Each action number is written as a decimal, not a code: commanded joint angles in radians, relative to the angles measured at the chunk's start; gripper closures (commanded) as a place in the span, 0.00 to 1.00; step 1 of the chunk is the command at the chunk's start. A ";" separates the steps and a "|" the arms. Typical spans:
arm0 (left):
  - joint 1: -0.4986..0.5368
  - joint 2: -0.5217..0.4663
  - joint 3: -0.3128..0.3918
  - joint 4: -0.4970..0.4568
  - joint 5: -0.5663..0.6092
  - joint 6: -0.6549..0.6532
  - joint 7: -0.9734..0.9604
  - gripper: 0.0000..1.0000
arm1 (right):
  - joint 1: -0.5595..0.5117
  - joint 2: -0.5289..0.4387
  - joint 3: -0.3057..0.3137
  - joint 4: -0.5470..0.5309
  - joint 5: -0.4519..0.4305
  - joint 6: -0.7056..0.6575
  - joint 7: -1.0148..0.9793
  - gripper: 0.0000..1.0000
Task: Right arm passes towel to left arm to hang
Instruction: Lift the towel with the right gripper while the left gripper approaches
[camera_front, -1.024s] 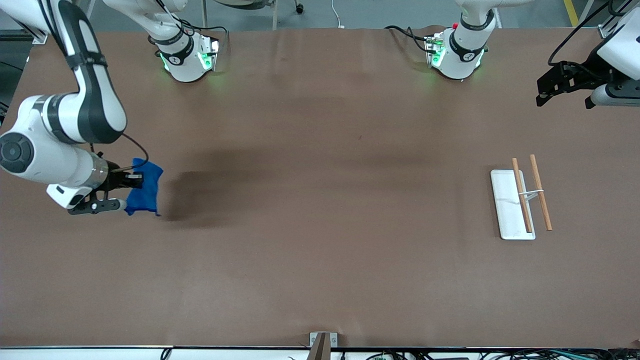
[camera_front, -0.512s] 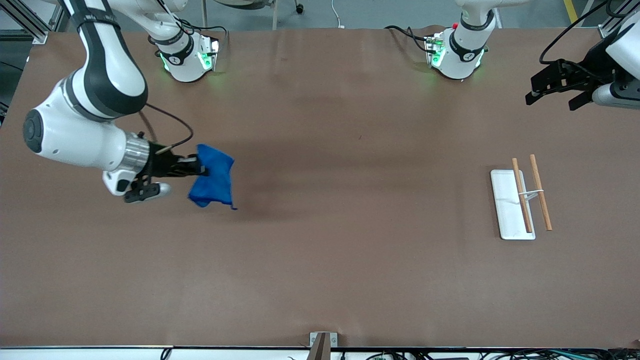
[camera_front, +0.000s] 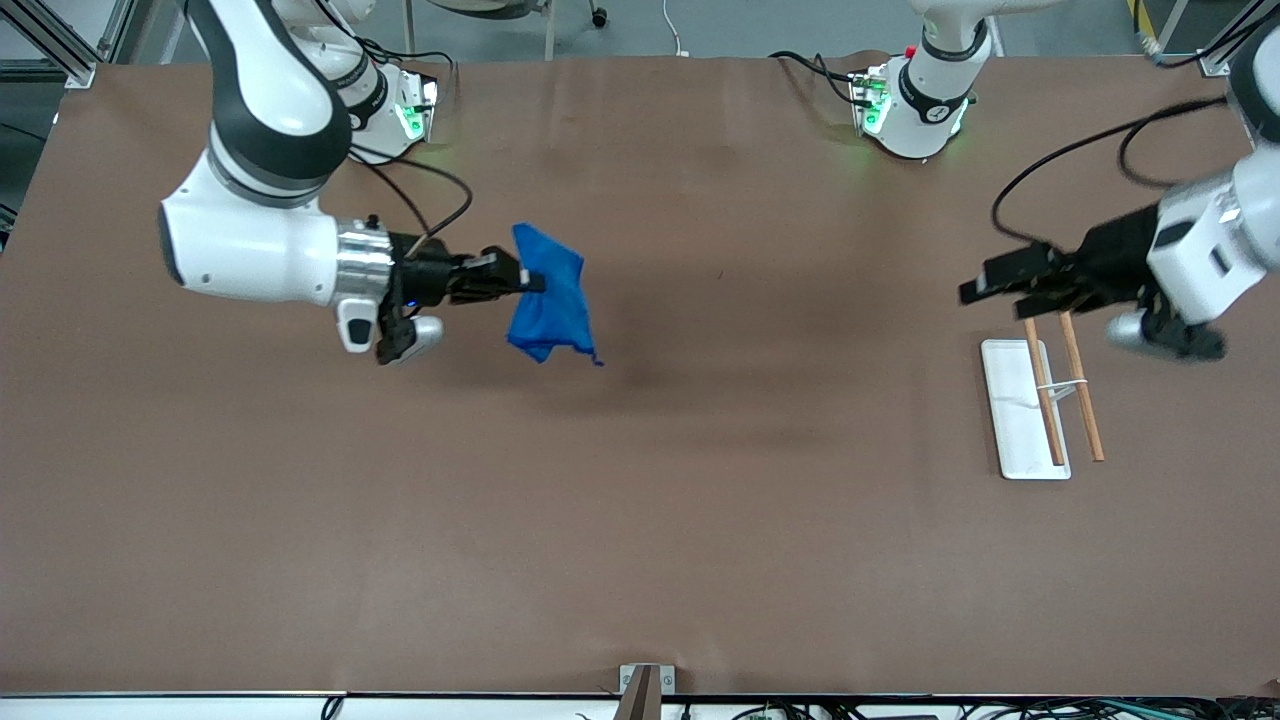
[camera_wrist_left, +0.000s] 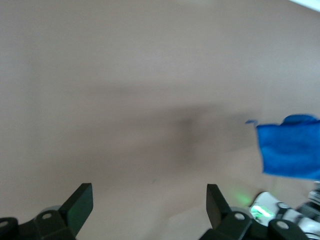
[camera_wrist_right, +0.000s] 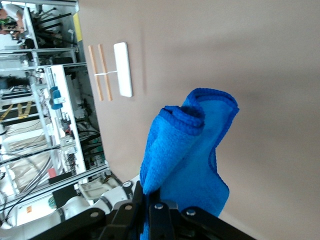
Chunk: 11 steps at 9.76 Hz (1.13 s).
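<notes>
Brown table (camera_front: 640, 520) is seen whole only in front view. Right gripper (camera_front: 528, 280) is clamped on towel (camera_front: 550, 305), held in air over the right arm's half; the doubled fold is shown only in right wrist view. Left gripper (camera_front: 985, 290) is spread wide over the white-based wooden rack (camera_front: 1040, 400), nothing between them

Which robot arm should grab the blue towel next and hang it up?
Probably the left. The left gripper is open and empty, up over the wooden rack at its end of the table. The right gripper is shut on the towel, holding it in the air toward the middle.
</notes>
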 joint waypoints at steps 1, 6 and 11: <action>0.008 0.063 -0.006 -0.108 -0.183 0.132 0.227 0.00 | 0.051 -0.014 0.012 -0.036 0.166 0.074 0.011 1.00; -0.002 0.235 -0.014 -0.240 -0.749 0.062 0.630 0.13 | 0.145 -0.010 0.014 -0.019 0.445 0.169 0.005 1.00; -0.001 0.303 -0.118 -0.336 -1.004 -0.103 0.670 0.18 | 0.203 0.062 0.014 0.105 0.536 0.279 -0.003 1.00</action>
